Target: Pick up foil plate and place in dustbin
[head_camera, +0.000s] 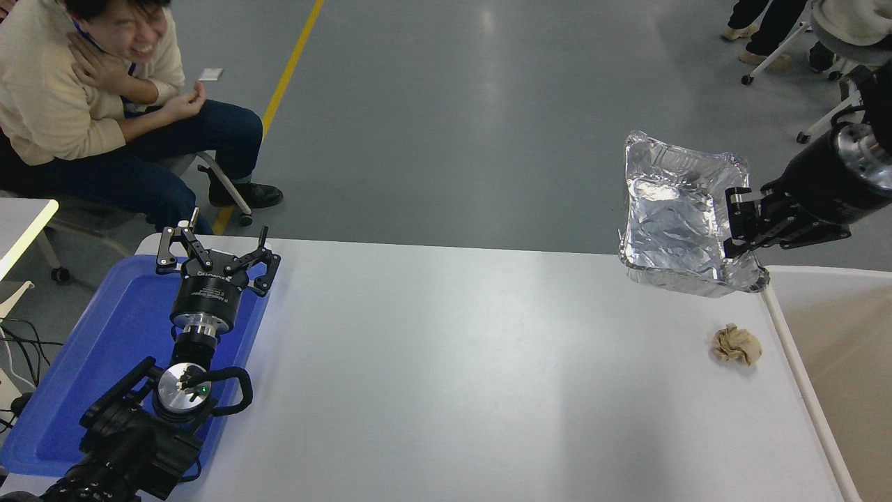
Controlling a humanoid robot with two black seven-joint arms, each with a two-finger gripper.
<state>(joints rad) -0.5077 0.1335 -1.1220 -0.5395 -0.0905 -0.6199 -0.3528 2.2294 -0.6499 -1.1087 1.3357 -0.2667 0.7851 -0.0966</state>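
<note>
Up in the frame's upper left a person sits beyond the bench. Lower left, the left end effector is parked over the blue tray, fingers spread. At upper right the right end effector pinches the foil plate by its right rim, clear of the bench, just left of the dustbin. Below it lies a paper ball.
</note>
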